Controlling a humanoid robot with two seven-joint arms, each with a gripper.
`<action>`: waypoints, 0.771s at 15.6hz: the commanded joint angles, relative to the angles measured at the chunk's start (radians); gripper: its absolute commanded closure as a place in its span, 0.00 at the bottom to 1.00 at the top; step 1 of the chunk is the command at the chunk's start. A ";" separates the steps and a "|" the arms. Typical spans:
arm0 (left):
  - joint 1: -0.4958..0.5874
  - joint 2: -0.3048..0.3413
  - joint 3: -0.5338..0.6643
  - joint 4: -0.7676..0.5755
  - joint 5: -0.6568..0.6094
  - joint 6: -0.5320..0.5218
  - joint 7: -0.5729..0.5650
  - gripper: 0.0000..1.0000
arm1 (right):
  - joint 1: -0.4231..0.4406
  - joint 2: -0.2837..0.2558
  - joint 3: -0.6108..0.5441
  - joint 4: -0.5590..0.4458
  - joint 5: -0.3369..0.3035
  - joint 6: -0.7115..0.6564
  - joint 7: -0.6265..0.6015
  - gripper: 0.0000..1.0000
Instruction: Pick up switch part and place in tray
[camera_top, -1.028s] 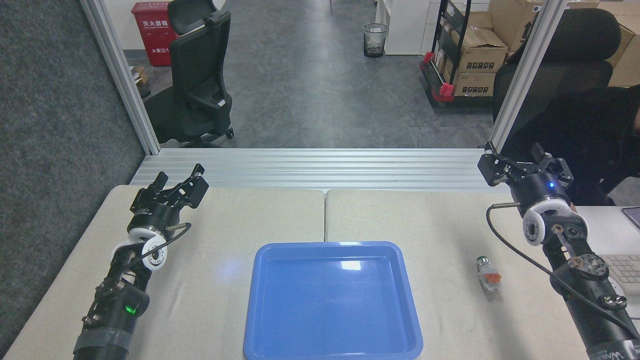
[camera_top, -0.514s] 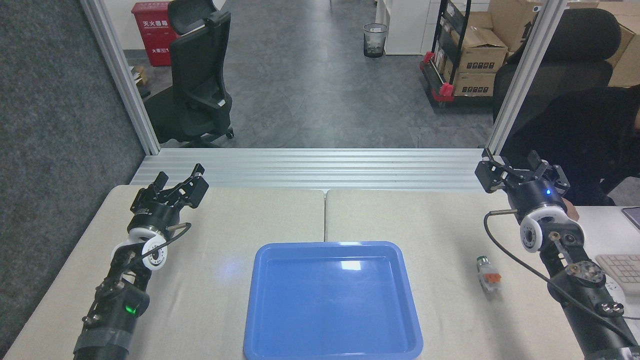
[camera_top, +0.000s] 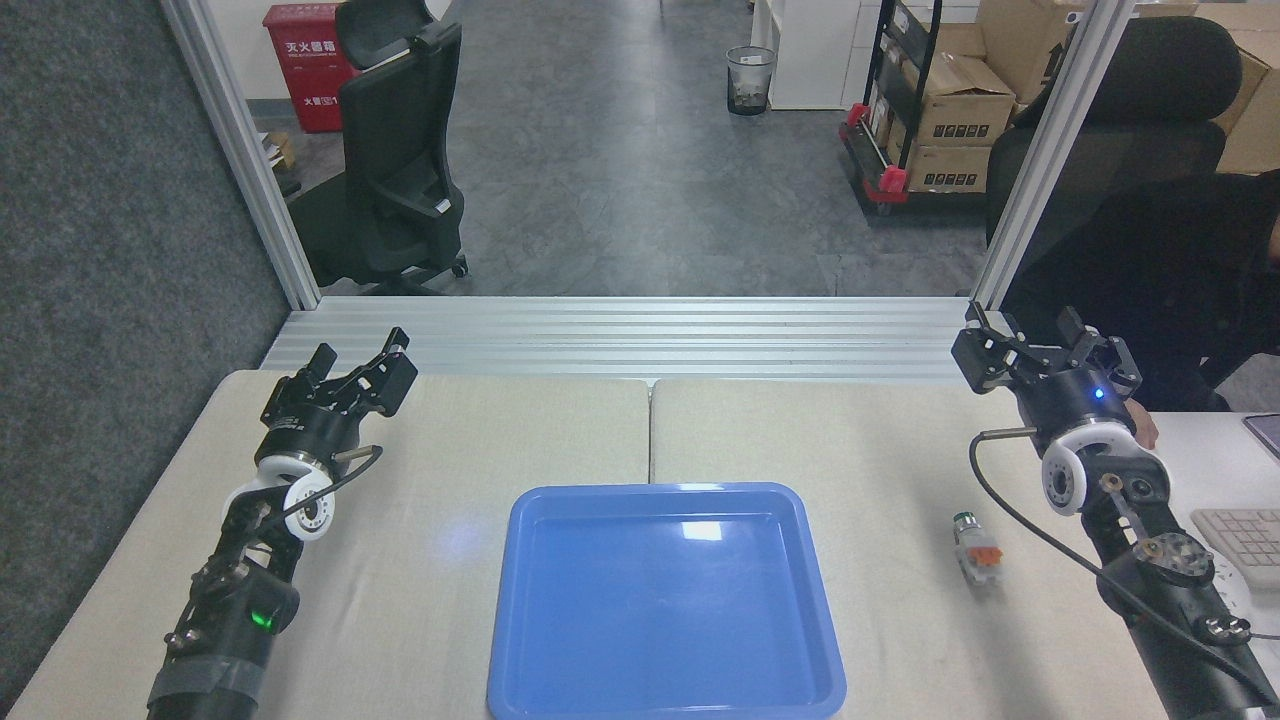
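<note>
**Switch part on the table, tray empty, both grippers free**

We find the tray (camera_top: 665, 600) lying flat on the table (camera_top: 450, 560) at the near centre. It is blue and glossy, with a raised rim and rounded corners, and nothing lies in it. Only a reflection of light shows on its floor.

The switch part (camera_top: 976, 550) lies on the table to the right of the tray, apart from its rim. Its dark round cap points away from us, and the orange piece sits in the middle of the white body.

Our left gripper (camera_top: 362, 370) hangs over the far left of the table, fingers spread and holding nothing. Our right gripper (camera_top: 1030, 335) is at the far right edge of the table, well beyond the switch part, fingers likewise spread and empty. A black cable (camera_top: 1010, 500) loops from the right arm between the wrist and the switch part.

Beyond the table, a waste bin (camera_top: 750, 80) stands on the grey floor; its contents cannot be made out. Cardboard boxes (camera_top: 950, 110) sit on a rack at the right, with dark printed labels too small to read. A red cabinet (camera_top: 305, 65) at the upper left bears white characters that we cannot read with confidence. A black office chair (camera_top: 395, 150) stands beside it.
</note>
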 joint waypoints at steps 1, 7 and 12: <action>0.000 0.000 -0.023 0.000 0.000 -0.001 0.000 0.00 | 0.007 0.004 -0.005 -0.016 0.000 0.001 -0.001 0.02; 0.000 0.000 -0.023 0.000 0.000 0.000 0.000 0.00 | 0.008 0.008 0.001 -0.016 0.000 0.001 -0.001 0.02; 0.000 0.000 -0.023 0.000 0.000 0.000 0.000 0.00 | 0.007 0.008 0.003 -0.016 0.000 0.001 -0.001 0.02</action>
